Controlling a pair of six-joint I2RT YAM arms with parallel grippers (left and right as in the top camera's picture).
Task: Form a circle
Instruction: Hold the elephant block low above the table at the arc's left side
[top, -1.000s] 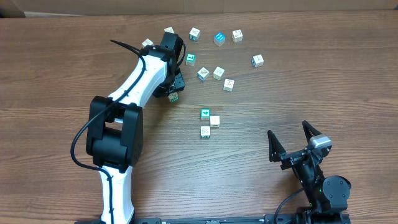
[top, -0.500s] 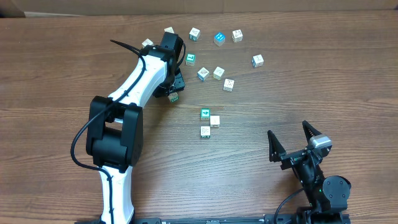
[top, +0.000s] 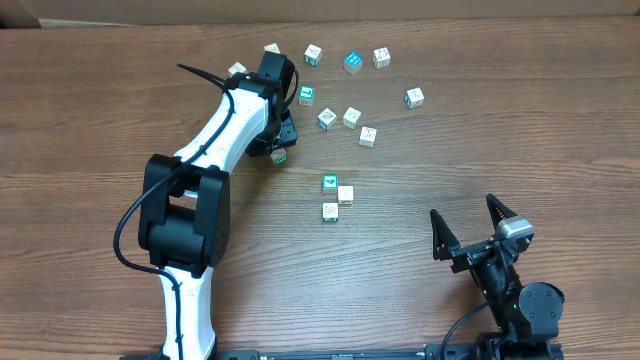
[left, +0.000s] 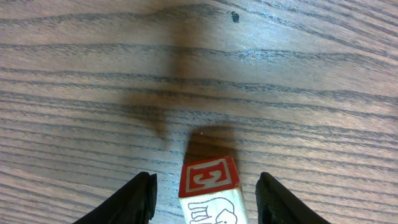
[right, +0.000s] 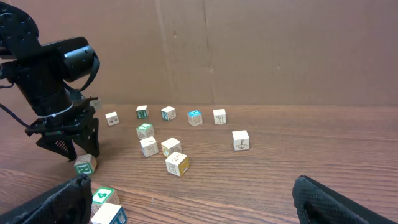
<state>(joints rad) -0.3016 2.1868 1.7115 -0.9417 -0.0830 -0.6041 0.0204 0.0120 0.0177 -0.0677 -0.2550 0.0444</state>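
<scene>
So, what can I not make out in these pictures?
- Left wrist: the bottom edge cuts off the block and the left fingers; its elephant drawing shows only in part.
- Overhead: the left arm covers those fingers and most of that block; marks on the other blocks are too small to read.
- Right wrist: the right fingers are blurred and cut by the bottom edge; a pale block is cut there too.

A brown wood-grain table (top: 500, 140) is shown. Small cubes (top: 352, 117), pale and teal, are scattered in a loose arc across its far side; a trio (top: 345, 194) is set close together near the middle.
</scene>
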